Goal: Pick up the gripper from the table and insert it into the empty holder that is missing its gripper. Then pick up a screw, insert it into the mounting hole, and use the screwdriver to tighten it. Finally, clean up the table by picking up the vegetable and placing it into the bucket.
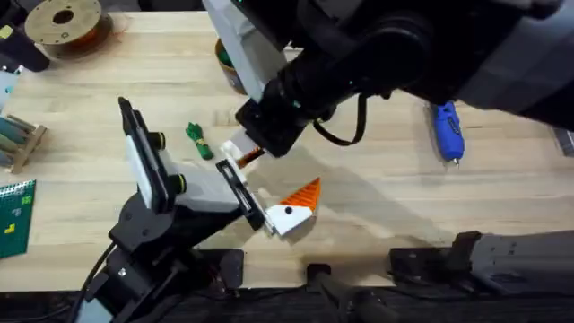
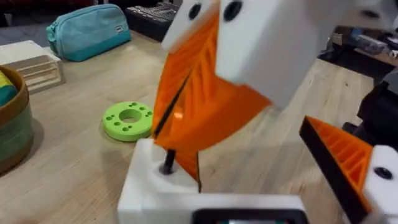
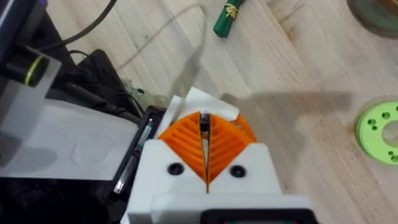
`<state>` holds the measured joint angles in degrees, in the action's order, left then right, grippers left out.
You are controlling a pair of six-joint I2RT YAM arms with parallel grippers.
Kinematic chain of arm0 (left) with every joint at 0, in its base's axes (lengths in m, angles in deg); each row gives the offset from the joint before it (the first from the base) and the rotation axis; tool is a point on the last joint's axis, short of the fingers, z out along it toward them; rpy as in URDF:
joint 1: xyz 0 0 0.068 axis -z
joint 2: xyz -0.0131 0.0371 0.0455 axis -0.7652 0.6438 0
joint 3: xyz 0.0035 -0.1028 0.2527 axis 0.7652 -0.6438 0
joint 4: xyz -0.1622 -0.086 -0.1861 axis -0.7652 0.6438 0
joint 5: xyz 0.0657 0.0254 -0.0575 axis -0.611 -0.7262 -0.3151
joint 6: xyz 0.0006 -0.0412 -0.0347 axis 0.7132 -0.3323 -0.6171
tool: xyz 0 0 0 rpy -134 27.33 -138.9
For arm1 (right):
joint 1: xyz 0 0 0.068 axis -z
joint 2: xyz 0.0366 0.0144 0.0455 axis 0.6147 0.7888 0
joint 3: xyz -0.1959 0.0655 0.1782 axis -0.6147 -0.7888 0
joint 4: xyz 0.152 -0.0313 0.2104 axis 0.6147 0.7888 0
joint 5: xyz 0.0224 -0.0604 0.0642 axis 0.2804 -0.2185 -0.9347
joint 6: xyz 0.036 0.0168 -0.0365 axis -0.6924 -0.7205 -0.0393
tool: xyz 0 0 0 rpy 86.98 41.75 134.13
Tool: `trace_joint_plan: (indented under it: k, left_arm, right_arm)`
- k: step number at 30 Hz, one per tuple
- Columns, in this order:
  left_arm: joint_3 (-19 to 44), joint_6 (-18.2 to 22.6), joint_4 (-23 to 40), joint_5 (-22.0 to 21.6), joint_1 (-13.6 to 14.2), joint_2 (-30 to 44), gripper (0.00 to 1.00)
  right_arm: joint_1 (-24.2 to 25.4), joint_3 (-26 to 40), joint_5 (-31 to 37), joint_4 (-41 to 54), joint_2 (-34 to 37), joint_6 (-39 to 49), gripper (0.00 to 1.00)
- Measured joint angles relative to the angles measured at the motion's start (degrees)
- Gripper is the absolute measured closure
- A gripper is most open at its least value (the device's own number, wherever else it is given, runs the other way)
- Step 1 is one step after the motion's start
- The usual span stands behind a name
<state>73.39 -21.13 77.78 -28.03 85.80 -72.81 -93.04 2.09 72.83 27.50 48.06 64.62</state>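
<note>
While aiming for the mounting hole (image 2: pixel 168 168), held the small dark metal screw (image 3: pixel 204 124) pinched in the closed right gripper (image 3: pixel 205 140) directly over the white angular plastic holder (image 2: pixel 152 196), with the left gripper (image 1: pixel 296 205) spread wide, presumably to present it.

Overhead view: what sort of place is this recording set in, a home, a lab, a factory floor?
Most likely a robotics lab or maker workbench. A plain wooden table carries a blue electric screwdriver, a spool of filament sits at its far left corner, and a green spiral notebook lies at the left edge.
</note>
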Motion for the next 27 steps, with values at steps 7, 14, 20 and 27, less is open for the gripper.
trace_joint_plan:
  k: [7, 14, 20, 27]
  left_arm:
    - [0.0, 0.0, 0.0, 0.0, 0.0, 0.0, 0.014]
    - [0.0, 0.0, 0.0, 0.0, 0.0, 0.0, 0.014]
    - [0.0, 0.0, 0.0, 0.0, 0.0, 0.0, 0.014]
    - [0.0, 0.0, 0.0, 0.0, 0.0, 0.0, 0.014]
  right_arm:
    - [0.0, 0.0, 0.0, -1.0, 0.0, 0.0, 0.994]
    - [0.3, 0.0, 0.0, -0.9, 0.0, 0.0, 0.994]
    - [1.6, 3.6, 0.0, 2.2, 0.0, 0.0, 0.994]
    - [2.2, 8.9, 0.0, 4.9, -1.0, 0.0, 0.994]
